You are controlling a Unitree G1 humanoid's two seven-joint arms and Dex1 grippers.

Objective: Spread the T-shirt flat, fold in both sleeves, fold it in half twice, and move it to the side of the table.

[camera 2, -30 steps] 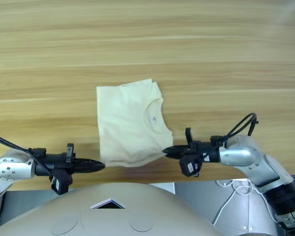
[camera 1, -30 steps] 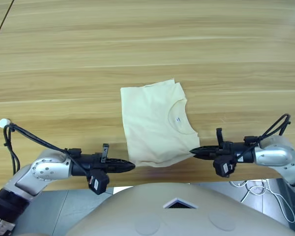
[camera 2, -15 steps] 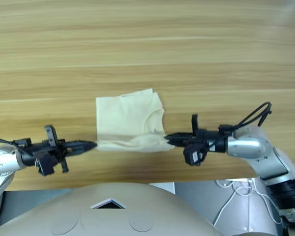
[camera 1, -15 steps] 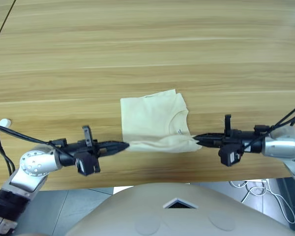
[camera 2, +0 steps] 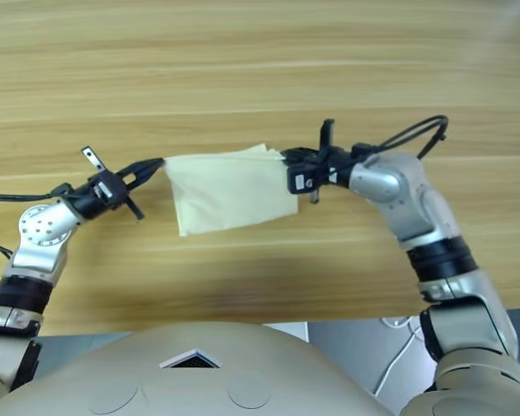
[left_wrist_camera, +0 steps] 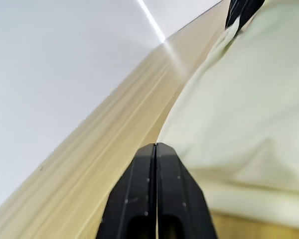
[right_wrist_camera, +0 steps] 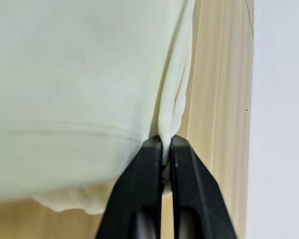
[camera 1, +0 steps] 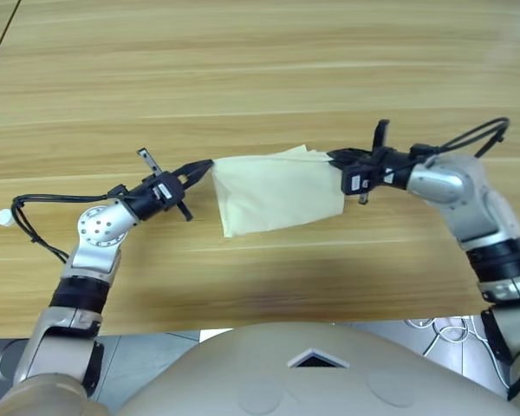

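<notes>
The T-shirt (camera 1: 277,192), already a compact pale-yellow rectangle with no sleeve showing, hangs taut along its upper edge while its lower part sags to the table (camera 1: 260,69) beneath it. My left gripper (camera 1: 204,167) is closed tight on the T-shirt's left upper corner, and my right gripper (camera 1: 336,159) is clamped on a bunched fold of cloth at the T-shirt's right upper corner.

By my reading the spreading and the sleeve folds are done and one of the half folds is in hand. I cannot tell from here whether it is the first or the second. Carrying the bundle to the table's side is not yet done.

The cloth is a thin, soft, matte knit, with a stitched hem line near my right gripper, and its layers are slightly uneven at the far edge. The table below the T-shirt is smooth, light, wood-grained board. The fingers (left_wrist_camera: 157,199) are slim, black and tapered.
</notes>
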